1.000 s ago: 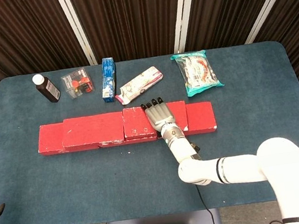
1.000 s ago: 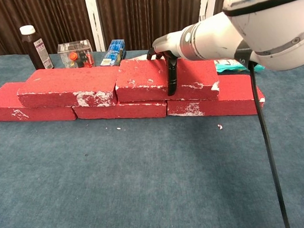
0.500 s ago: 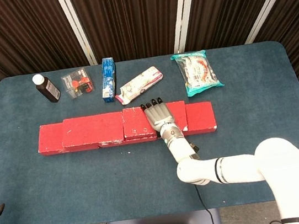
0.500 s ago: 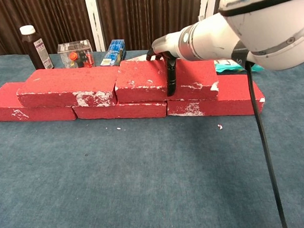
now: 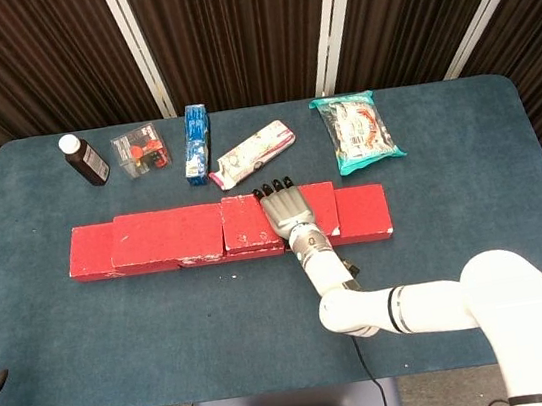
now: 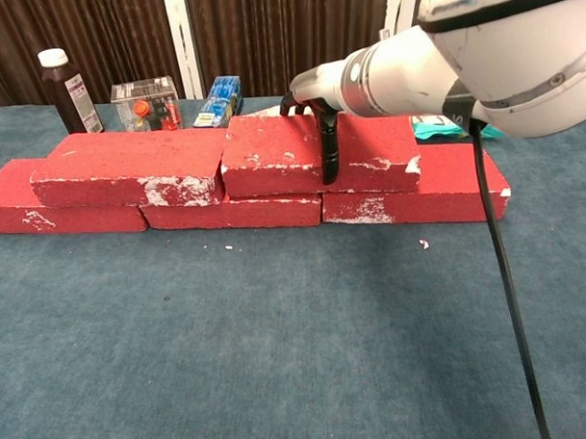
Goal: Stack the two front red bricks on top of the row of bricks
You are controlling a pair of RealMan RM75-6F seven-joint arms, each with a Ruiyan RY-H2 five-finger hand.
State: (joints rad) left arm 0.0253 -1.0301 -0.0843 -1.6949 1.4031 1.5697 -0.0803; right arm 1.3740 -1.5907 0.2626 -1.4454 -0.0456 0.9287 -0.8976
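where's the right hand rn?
Head view: right hand lies on the right upper brick, mid-row, thumb down its front face.

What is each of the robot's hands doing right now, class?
Left hand: only a fingertip shows, at the head view's left edge.
Right hand: grips the right upper brick, fingers across its top, thumb down its front face.

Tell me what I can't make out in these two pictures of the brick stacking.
- Right hand: in the chest view the forearm covers most of it, so its grip on the upper right brick is unclear.
- Left hand: out of view but for a fingertip at the head view's left edge.
- Dark bottle label: too small to read.
- Green packet: mostly hidden behind the arm in the chest view.
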